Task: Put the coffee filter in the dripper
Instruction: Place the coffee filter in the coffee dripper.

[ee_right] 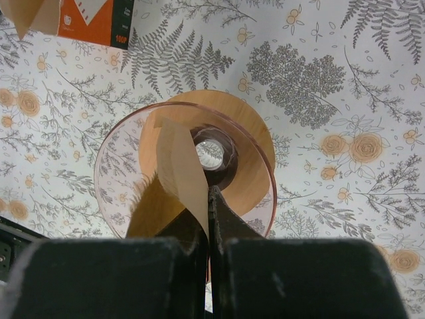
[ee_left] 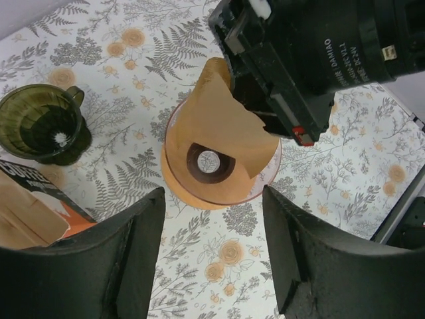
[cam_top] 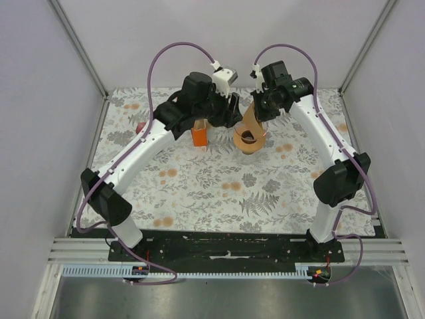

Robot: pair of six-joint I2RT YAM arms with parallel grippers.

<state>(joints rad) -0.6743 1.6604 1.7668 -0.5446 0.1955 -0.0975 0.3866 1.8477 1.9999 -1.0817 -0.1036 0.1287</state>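
The clear pink dripper (cam_top: 250,140) on its round wooden base stands at the back middle of the table; it also shows in the left wrist view (ee_left: 219,166) and the right wrist view (ee_right: 239,139). My right gripper (ee_right: 208,199) is shut on the brown paper coffee filter (ee_right: 179,166) and holds it in the dripper's cone, leaning against one side. The filter shows in the top view (cam_top: 251,116) and the left wrist view (ee_left: 219,129). My left gripper (ee_left: 212,246) is open and empty, hovering just left of the dripper.
An orange filter box (cam_top: 199,135) stands left of the dripper, under my left arm. A dark green glass dripper cup (ee_left: 41,125) sits behind the box. White walls close the table's sides and back.
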